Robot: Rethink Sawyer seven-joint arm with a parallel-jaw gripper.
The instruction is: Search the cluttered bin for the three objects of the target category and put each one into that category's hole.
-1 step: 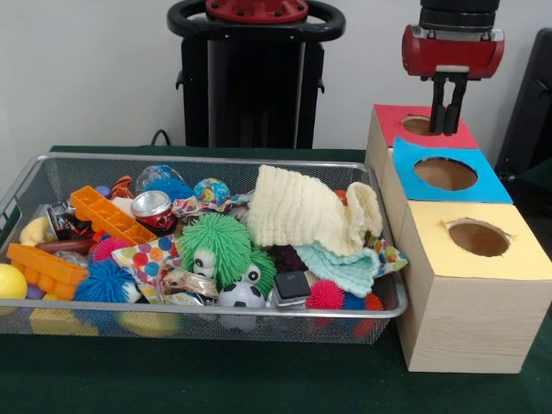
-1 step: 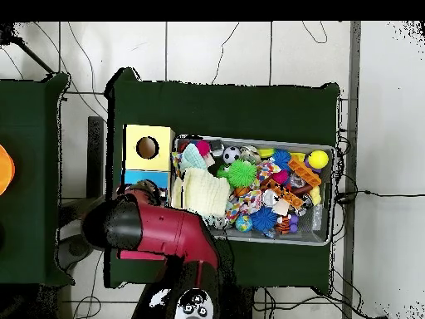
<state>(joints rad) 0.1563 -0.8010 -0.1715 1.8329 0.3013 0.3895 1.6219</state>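
We see a silver wire-mesh bin point(image 1: 34, 172) heaped with fuzzy spiky balls, a ribbed cream knitted cloth point(image 1: 302, 211) and plastic toys. Right of the bin, our black pincer point(image 1: 448, 112) hangs with tips together, empty, over the blue-topped wooden box's round hole point(image 1: 420, 126).

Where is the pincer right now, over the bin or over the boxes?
In the front view the pincer hangs at the upper right, right above the hole of the blue-topped box, the middle one of the three boxes beside the wire bin.
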